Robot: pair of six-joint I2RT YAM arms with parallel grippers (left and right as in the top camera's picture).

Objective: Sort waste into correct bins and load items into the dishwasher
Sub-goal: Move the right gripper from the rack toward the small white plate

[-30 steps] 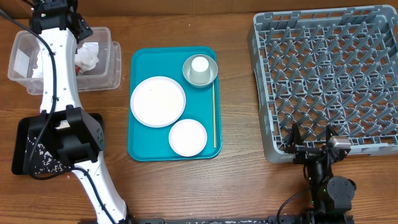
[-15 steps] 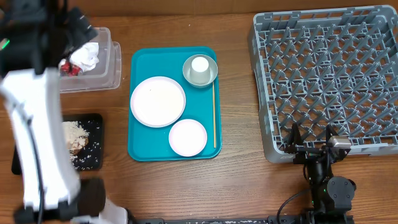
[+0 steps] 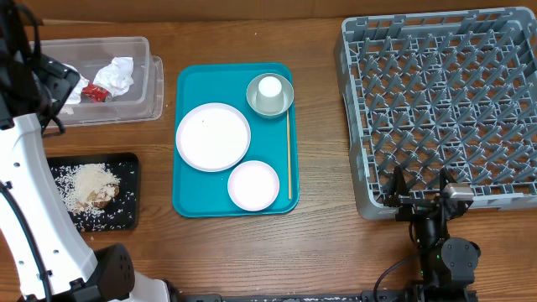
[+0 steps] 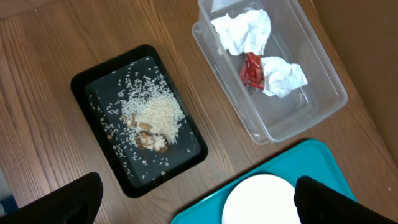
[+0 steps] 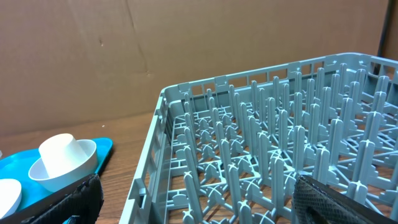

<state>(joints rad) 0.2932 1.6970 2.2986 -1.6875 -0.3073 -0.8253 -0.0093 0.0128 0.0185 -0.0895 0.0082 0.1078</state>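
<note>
Handling, by item:

- **Dish rack** (image 3: 436,101): rigid and empty, it stands at the right of the surface.
- **Teal tray** (image 3: 186,189): it sits at centre and carries the items.
- **Large plate** (image 3: 213,137): it is probably stiff, smooth, slippery and breakable. It lies flat, so only the rim offers a hold.
- **Smaller plate** (image 3: 253,185): it should handle the same way.
- **Bowl** (image 3: 285,101): likely light, best gripped at the rim.
- **Cup** (image 3: 269,87): it stands inside the bowl and should be gripped across its wall.

The left gripper (image 4: 199,208) hangs over the bins, fingers spread wide and empty. The right gripper (image 3: 419,186) is parked at the rack's near edge, equally wide and empty.

Changes over the last second:

- The left arm has swung clear to the left edge.
- This uncovers the clear tub (image 3: 156,84), holding the napkins (image 3: 117,74) and the red wrapper (image 3: 94,92).
- It also uncovers the black tray (image 3: 130,164), holding the food scraps (image 3: 88,186).
- The right gripper and the items have not moved.
</note>
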